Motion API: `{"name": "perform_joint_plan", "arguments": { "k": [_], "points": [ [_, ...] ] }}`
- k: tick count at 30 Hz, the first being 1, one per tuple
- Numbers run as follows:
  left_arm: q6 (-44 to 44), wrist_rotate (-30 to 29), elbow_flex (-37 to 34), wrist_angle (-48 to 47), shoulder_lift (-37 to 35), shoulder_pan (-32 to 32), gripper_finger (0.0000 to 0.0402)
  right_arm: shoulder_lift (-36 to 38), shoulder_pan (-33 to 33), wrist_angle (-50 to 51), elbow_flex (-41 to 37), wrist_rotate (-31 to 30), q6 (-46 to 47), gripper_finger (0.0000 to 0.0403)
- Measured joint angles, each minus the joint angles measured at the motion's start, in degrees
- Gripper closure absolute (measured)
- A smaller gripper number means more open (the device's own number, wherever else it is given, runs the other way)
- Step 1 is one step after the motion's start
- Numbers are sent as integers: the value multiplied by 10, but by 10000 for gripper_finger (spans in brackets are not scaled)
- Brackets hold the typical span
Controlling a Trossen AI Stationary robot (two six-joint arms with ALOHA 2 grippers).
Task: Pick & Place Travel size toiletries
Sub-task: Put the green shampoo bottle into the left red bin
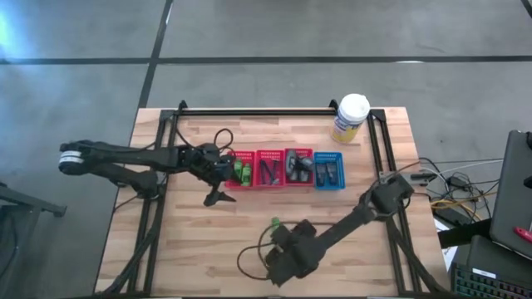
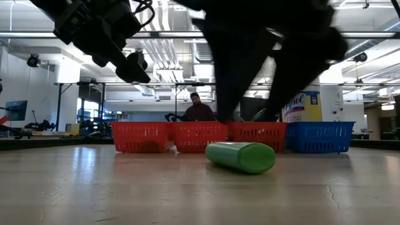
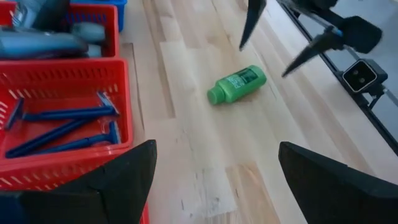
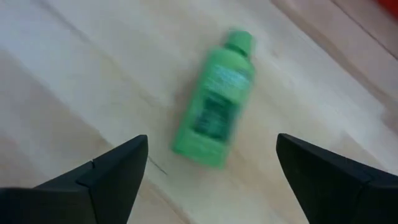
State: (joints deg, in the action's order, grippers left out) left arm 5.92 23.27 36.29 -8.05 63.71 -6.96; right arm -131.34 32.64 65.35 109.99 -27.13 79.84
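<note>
Wood table (image 1: 199,249), green bottle (image 4: 214,118) lying flat btwn right gripper (image 4: 211,165) fingers, spread, not touching

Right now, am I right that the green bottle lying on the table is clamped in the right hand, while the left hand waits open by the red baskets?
Not quite: the green bottle is not clamped. It lies free on the table, with the right hand open above it, as the right wrist view shows. The left hand does wait open by the red baskets.

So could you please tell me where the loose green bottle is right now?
The green bottle lies on its side on the bare wooden table, in front of the row of baskets, just ahead of the open right gripper.
</note>
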Motion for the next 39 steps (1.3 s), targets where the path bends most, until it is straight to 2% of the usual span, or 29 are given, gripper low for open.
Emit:
{"name": "perform_joint_plan", "arguments": {
  "k": [4, 8, 14, 18, 22, 25, 28, 33, 39],
  "points": [
    [0, 4, 0, 0, 11, 0, 60, -46, 6, 112, 75, 2, 99, 47],
    [-21, 37, 4, -1, 20, -2, 60, -49, -4, 118, 99, 12, 148, 53],
    [-100, 107, 37, -1, 41, -2, 60, -47, -29, 92, 111, 54, 189, 66],
    [-111, 107, 66, -2, 55, -2, 60, -47, -35, 44, 82, 65, 194, 61],
    [-122, 106, 88, -1, 63, -2, 60, -47, -35, 42, 50, 80, 218, 49],
    [-124, 100, 92, -1, 65, -2, 60, -47, -31, 38, 35, 79, 226, 43],
    [-137, 86, 90, -1, 66, -2, 60, -46, -30, -7, 19, 73, 203, 44],
    [-153, 59, 87, -4, 66, -2, 60, -44, -31, -80, -23, 33, 181, 68],
    [-154, 40, 87, -6, 66, -1, 60, -42, -27, -72, -57, -20, 191, 121]
  ]
}}
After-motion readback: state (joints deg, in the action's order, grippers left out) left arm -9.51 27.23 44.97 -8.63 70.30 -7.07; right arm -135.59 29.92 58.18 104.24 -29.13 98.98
